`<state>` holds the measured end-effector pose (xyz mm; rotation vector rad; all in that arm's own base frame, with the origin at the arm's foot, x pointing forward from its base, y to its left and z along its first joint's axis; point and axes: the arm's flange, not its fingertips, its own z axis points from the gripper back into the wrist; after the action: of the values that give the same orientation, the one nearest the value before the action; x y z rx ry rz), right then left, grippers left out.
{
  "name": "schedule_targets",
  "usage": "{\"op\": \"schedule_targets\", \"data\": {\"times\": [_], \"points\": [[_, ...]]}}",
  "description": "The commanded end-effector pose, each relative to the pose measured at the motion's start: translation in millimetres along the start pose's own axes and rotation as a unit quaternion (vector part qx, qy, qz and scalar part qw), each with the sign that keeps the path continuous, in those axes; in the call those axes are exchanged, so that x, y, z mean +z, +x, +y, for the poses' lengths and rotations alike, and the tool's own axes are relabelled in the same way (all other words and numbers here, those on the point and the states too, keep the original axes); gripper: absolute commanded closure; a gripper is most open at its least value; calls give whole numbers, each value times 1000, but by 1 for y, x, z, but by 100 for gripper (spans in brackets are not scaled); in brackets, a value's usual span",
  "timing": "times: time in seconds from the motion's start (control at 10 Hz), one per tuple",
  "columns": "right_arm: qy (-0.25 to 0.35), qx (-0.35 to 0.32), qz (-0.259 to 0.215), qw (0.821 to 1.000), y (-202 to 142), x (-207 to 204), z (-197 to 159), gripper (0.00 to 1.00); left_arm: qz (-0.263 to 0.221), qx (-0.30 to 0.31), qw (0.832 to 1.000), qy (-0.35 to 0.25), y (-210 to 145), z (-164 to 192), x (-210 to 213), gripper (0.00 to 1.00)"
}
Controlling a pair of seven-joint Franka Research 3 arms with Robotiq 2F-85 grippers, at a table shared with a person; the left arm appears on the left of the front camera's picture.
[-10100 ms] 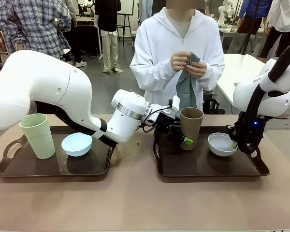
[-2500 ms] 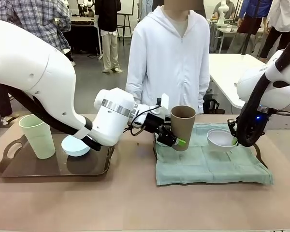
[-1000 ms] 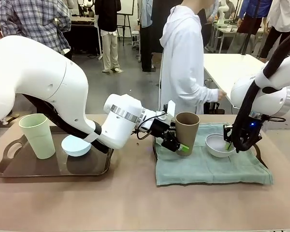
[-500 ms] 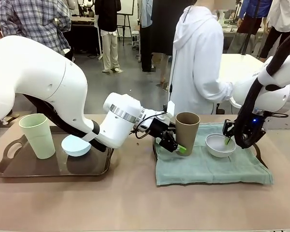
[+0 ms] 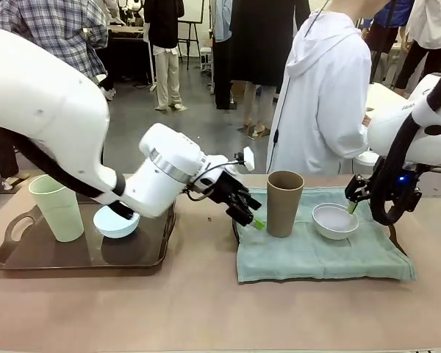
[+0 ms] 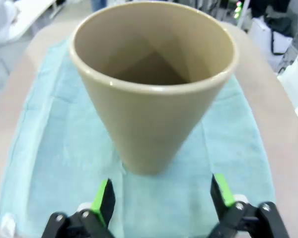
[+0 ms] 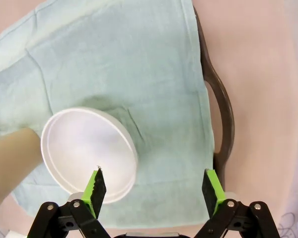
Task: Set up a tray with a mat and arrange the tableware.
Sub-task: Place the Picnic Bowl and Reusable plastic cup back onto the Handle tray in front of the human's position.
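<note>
Seen from my remote station, left to right across the counter (image 5: 206, 309): at nine o'clock a dark tray (image 5: 29, 259) carries the pale green cup (image 5: 56, 206), upright, with the light blue bowl (image 5: 116, 222) at its three o'clock. The left gripper (image 5: 248, 215) hangs with jaws spread wide and empty on the nine o'clock side of the tan-brown cup (image 5: 284, 202). That cup stands upright on the sea-green mat (image 5: 316, 257) draped over the second tray (image 7: 223, 119). In the left wrist view it sits clear of both pads (image 6: 104, 198). At the cup's three o'clock the white bowl (image 5: 335, 220) rests on the mat, with the right gripper (image 5: 350, 207) open and empty just beside its rim at two o'clock. A person (image 5: 327, 95) in a white hoodie stands at twelve o'clock.
</note>
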<state>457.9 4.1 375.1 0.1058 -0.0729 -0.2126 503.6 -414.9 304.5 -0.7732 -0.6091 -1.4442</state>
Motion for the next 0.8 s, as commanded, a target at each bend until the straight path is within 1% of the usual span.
{"op": "schedule_targets", "data": {"times": [0.0,0.1,0.2,0.3,0.4,0.6,0.7], "points": [[-15,14,-12,1000,-20,16,-2,0,91,83,992,9,21,-33,49,0],[-11,32,-21,999,-29,27,-1,0,138,153,978,35,32,-46,69,0],[-3,47,-26,999,-33,35,-1,0,174,184,966,59,41,-50,85,0],[1,55,-28,998,-38,42,0,0,222,248,940,78,55,-64,99,0],[2,57,-31,998,-39,48,0,0,263,286,915,105,67,-71,115,0],[3,63,-37,997,-45,59,0,0,302,347,873,165,94,-90,146,0],[1,63,-40,997,-44,64,0,0,315,383,851,176,107,-95,157,0]]}}
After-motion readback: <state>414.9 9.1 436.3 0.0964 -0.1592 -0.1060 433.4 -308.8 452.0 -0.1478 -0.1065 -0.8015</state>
